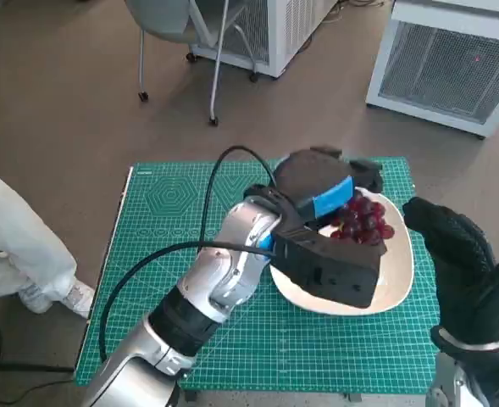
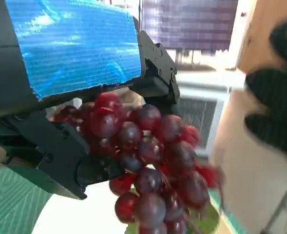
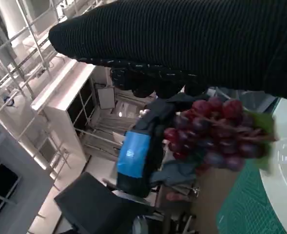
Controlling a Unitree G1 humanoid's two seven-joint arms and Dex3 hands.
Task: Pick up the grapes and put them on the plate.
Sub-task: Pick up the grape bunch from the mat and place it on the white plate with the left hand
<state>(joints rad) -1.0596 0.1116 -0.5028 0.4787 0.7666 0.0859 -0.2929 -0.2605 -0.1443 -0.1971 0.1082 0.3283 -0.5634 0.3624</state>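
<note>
One blue-taped left hand [image 1: 321, 208] pinches one bunch of glossy round red grapes [image 1: 363, 219] above one smooth white plate [image 1: 397, 280]; knitted right hand [image 1: 461, 254] hangs beside, fingers spread.

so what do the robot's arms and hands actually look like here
The left forearm is pale silver metal with a black cable looping along it. The left hand is boxy black with blue tape over its back. The right hand wears a black knitted glove above a pale wrist ring.

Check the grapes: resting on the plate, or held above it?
Held above it. The left hand grips the grapes; the left wrist view shows them hanging over the white plate. Contact cannot be ruled out.
</note>
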